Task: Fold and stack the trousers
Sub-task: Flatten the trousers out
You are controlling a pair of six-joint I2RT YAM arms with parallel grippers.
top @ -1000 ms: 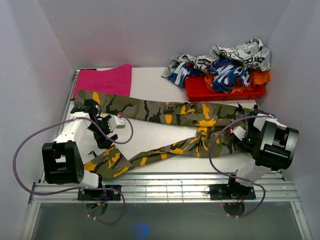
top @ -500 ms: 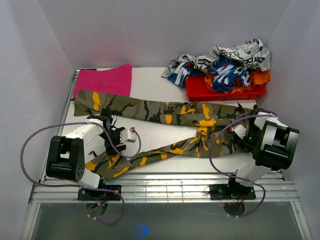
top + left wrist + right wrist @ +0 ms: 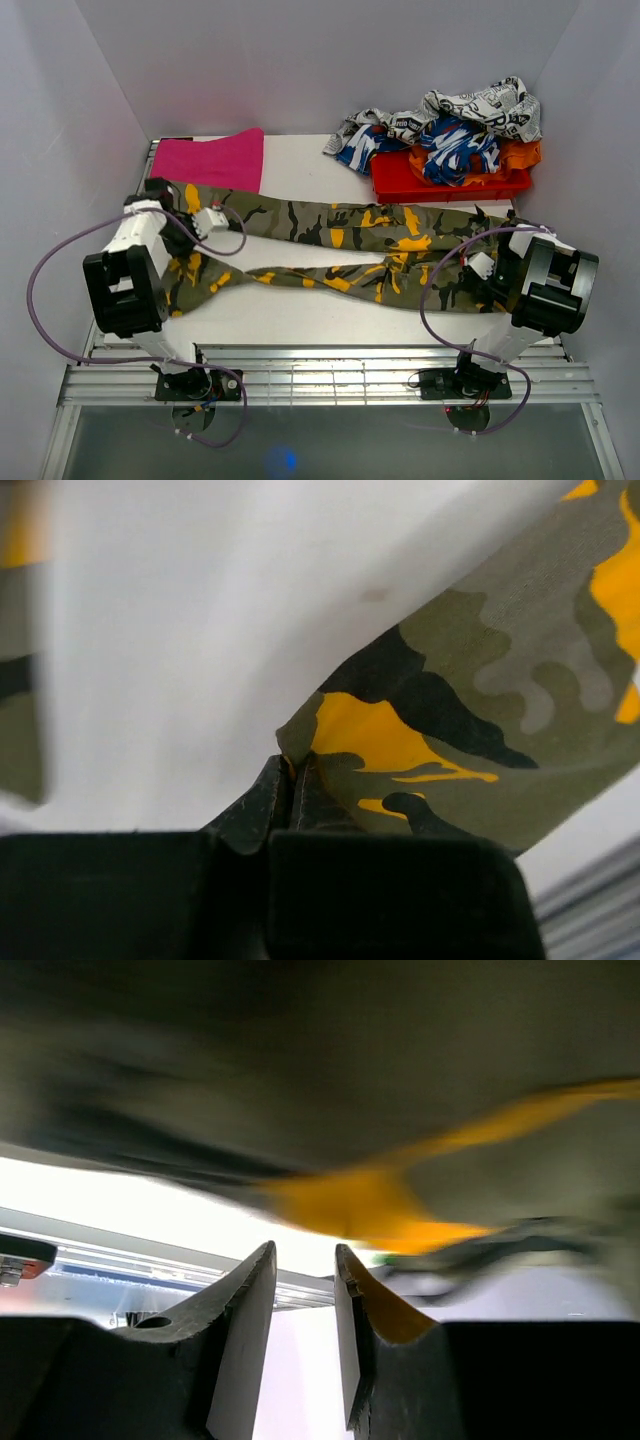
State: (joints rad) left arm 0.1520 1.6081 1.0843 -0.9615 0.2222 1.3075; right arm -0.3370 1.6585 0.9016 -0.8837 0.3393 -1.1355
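The camouflage trousers (image 3: pixel 340 225) lie stretched across the white table, both legs running left and the waist at the right. My left gripper (image 3: pixel 183 228) sits at the far-left ends of the legs. In the left wrist view it (image 3: pixel 292 775) is shut on a hem corner of the trousers (image 3: pixel 480 680), and the cloth hangs away to the right. My right gripper (image 3: pixel 487 268) rests at the waist end. In the right wrist view its jaws (image 3: pixel 305 1252) stand a little apart with an empty gap, and blurred trouser cloth (image 3: pixel 400 1080) lies just beyond the tips.
A pink cloth (image 3: pixel 210 160) lies at the back left. A red tray (image 3: pixel 440 182) at the back right holds a heap with a newsprint garment (image 3: pixel 480 105), a blue-and-white one (image 3: pixel 455 140) and an orange one (image 3: pixel 520 155). White walls close in on three sides; a metal rail (image 3: pixel 330 375) runs along the near edge.
My left gripper closed on the near leg's hem and carried it back and left, so that leg now lies close beside the far one. The right arm barely moved.
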